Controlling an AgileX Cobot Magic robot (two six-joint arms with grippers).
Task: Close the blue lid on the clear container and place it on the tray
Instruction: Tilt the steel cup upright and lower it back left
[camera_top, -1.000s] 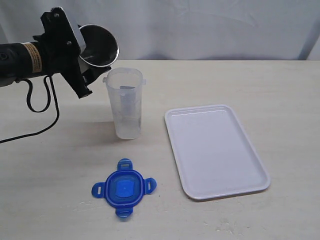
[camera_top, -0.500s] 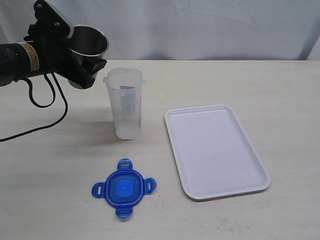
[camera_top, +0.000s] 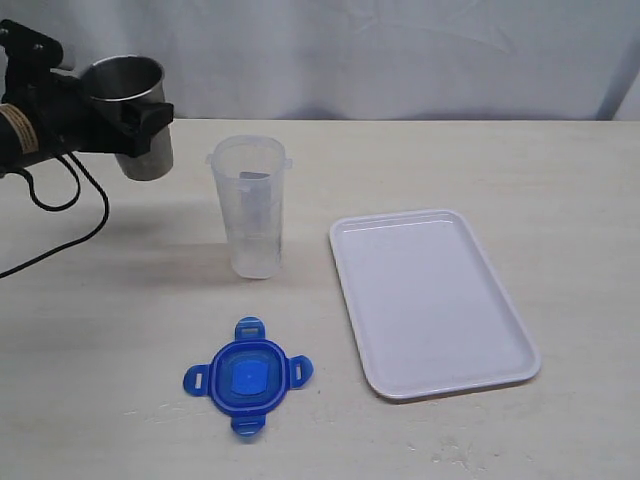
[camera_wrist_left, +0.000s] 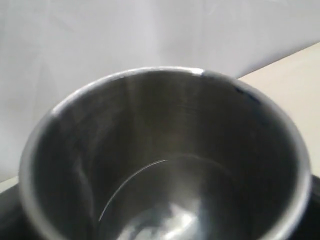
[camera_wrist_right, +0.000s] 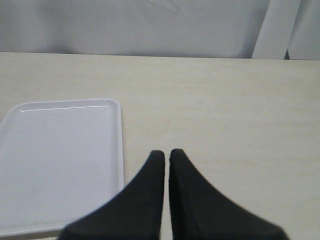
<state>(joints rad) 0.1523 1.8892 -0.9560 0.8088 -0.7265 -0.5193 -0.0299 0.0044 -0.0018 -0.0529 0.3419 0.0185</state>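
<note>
You see pale beige table (camera_top: 450, 170) filling most of exterior view, surface matte, with faint wood-like grain and few small scuff marks near front edge. Behind table, white cloth (camera_top: 400, 50) hangs as backdrop, with soft folds and creases across it. At far right you notice brighter white strip (camera_top: 628, 95) in front of cloth, slightly slanted. Light is even and diffuse — shadows on table are weak and soft-edged.
</note>
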